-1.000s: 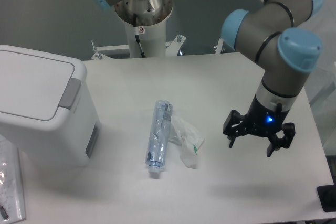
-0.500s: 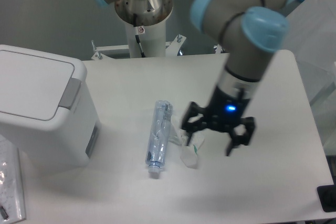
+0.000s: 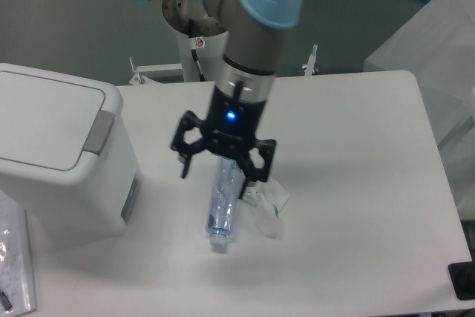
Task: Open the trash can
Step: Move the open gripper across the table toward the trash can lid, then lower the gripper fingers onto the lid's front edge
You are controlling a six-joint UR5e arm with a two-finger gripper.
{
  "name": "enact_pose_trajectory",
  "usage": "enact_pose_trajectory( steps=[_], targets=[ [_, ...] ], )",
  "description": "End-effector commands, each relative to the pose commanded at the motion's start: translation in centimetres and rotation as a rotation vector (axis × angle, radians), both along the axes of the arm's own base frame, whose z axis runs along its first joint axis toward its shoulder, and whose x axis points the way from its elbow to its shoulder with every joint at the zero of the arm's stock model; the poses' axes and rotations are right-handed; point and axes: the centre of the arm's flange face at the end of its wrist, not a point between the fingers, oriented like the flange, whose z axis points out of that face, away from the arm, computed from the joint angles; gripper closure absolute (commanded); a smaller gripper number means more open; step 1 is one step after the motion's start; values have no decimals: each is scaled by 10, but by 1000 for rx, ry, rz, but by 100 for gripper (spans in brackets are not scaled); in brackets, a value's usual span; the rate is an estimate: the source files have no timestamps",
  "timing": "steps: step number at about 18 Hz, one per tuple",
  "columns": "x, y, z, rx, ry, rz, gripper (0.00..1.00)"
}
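Observation:
The trash can (image 3: pixel 59 161) is a large white boxy bin at the left edge of the table, its flat lid down and a grey push panel (image 3: pixel 99 132) on the right rim of the lid. My gripper (image 3: pixel 217 170) hangs open above the table's middle, fingers spread and empty, well to the right of the bin and not touching it. It hovers over the upper part of a clear plastic bottle (image 3: pixel 223 209) lying on the table.
A crumpled clear wrapper (image 3: pixel 269 206) lies just right of the bottle. A transparent bag (image 3: pixel 15 257) sits at the lower left corner in front of the bin. The arm's base column (image 3: pixel 200 42) stands behind the table.
The arm has swung left across the table, from the right side past the wrapper to above the bottle, closer to the trash can. The gripper stayed open. Nothing on the table moved.

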Motion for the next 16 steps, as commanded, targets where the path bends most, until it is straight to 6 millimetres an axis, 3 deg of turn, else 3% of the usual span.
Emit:
enact_pose_trajectory(
  steps=[3,5,9,12,16],
  targets=[
    [22,10,2,5,-35,21,0],
    [35,7,19,31,-49,38,0],
    [53,-5,32,58,-83,55,0],
    [75,-32,20,22,-93,80,0],
    [77,-29,21,25,-165,164,0]
  ],
)
